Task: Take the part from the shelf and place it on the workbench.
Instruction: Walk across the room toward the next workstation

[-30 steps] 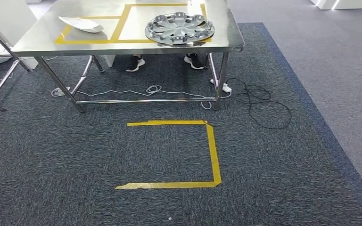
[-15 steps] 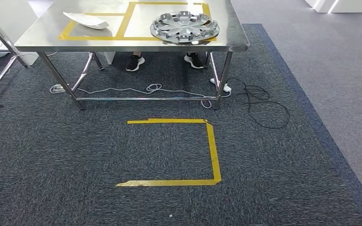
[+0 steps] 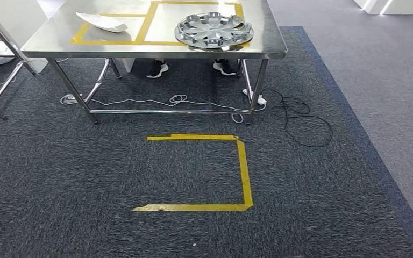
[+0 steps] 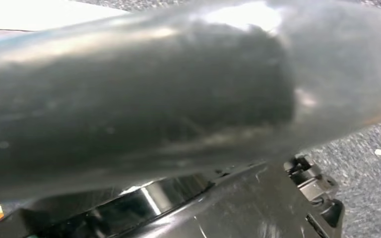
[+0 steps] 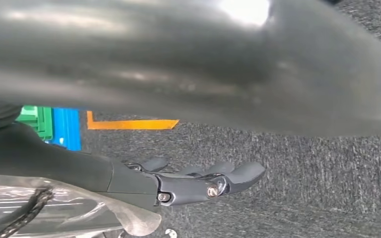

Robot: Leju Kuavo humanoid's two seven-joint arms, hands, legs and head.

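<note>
The silver spoked wheel-cover part [image 3: 214, 30] lies at the right front corner of the stainless-steel workbench [image 3: 150, 51], overhanging its yellow tape outline; the right hand [image 5: 198, 183] hangs empty, fingers loosely extended, left hand's state undeterminable; a nudge could tip it off.

The brushed-steel workbench [image 3: 156, 49] carries a glossy silvery hubcap [image 3: 213, 30]; rough matt carpet [image 3: 113, 177] lies below.

part: silver hubcap [image 3: 214, 30], spoked, lying flat partly outside the yellow tape square
workbench: stainless steel table [image 3: 54, 40], hubcap sits near its front right corner, close to the edge
</note>
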